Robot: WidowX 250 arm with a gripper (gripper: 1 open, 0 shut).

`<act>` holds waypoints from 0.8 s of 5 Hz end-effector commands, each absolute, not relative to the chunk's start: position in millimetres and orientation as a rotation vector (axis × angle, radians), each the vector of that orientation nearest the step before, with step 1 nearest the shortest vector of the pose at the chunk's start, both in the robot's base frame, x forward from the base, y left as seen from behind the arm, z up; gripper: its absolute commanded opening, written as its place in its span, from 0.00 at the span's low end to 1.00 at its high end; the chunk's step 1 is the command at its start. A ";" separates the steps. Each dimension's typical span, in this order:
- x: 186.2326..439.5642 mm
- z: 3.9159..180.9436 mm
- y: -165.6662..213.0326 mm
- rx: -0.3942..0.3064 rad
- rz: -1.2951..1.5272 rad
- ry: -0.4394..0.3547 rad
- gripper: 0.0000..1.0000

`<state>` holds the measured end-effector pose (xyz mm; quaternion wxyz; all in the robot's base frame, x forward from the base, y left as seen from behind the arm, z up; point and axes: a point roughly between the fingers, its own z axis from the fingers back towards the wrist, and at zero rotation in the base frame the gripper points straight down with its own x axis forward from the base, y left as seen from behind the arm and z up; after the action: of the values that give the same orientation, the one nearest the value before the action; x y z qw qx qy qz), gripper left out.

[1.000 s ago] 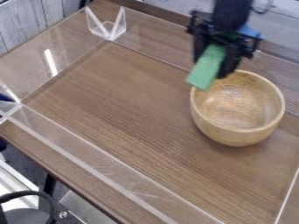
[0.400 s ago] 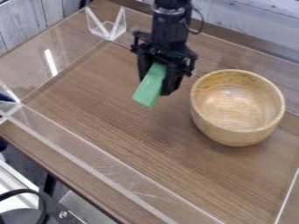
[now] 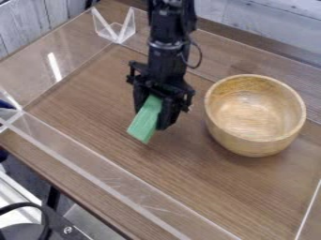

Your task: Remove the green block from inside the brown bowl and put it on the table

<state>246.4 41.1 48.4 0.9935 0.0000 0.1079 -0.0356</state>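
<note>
The green block (image 3: 148, 121) hangs tilted in my gripper (image 3: 158, 101), its lower end close to or touching the table (image 3: 88, 112); I cannot tell which. My gripper points down and is shut on the block's upper end. The brown bowl (image 3: 256, 114) stands to the right of the gripper, apart from it, with nothing inside.
Low clear acrylic walls (image 3: 75, 164) run along the table's edges, with a clear corner piece (image 3: 115, 26) at the back. The dark arm (image 3: 168, 28) rises behind the gripper. Bare wood lies to the left and front of the block.
My gripper has carried the green block from above the bowl's left rim leftward and down, toward the table's middle. The bowl has stayed in place.
</note>
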 end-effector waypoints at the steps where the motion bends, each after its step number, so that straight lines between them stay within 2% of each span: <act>1: 251.3 49.9 44.1 0.011 -0.073 0.186 0.00; 3: 255.6 43.5 39.2 -0.002 -0.083 0.191 0.00; 4: 258.0 46.0 38.1 -0.012 -0.083 0.183 0.00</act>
<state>244.8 35.9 32.6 0.9918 -0.0127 0.1220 -0.0362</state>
